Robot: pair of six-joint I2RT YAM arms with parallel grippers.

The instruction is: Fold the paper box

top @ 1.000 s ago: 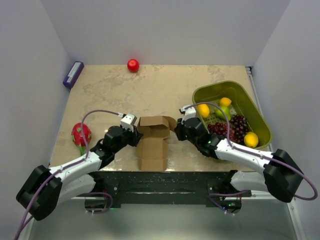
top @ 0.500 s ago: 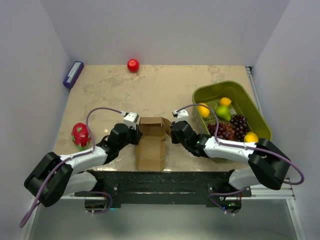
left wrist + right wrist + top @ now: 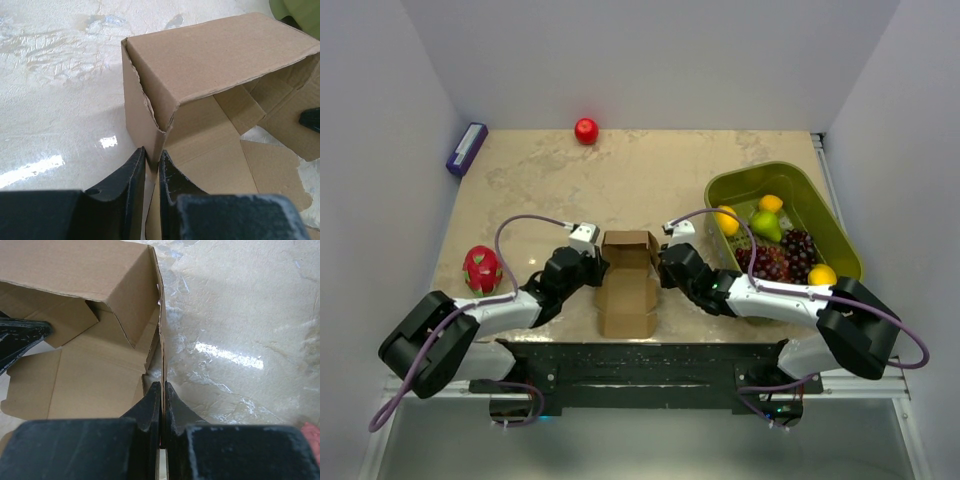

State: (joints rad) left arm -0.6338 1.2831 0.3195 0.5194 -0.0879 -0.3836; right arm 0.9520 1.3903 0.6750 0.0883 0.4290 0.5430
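The paper box (image 3: 628, 275) is brown cardboard, half raised, near the table's front edge between my two arms. Its back part stands as a square shell, and a flat flap lies towards me. My left gripper (image 3: 601, 268) is shut on the box's left wall. In the left wrist view the wall (image 3: 145, 125) runs down between the black fingers of that gripper (image 3: 152, 156). My right gripper (image 3: 659, 268) is shut on the right wall. The right wrist view shows the thin cardboard edge (image 3: 162, 340) pinched by that gripper (image 3: 163, 388), with the box (image 3: 75, 270) to its left.
A green basket (image 3: 760, 171) with lemons, grapes and a pear stands right of the box, close behind my right arm. A dragon fruit (image 3: 482, 269) lies left of my left arm. A red apple (image 3: 586, 131) and a purple block (image 3: 466, 149) sit at the back.
Both grippers have moved down a little, and the box's side walls are still up. The right gripper has closed on the right wall.
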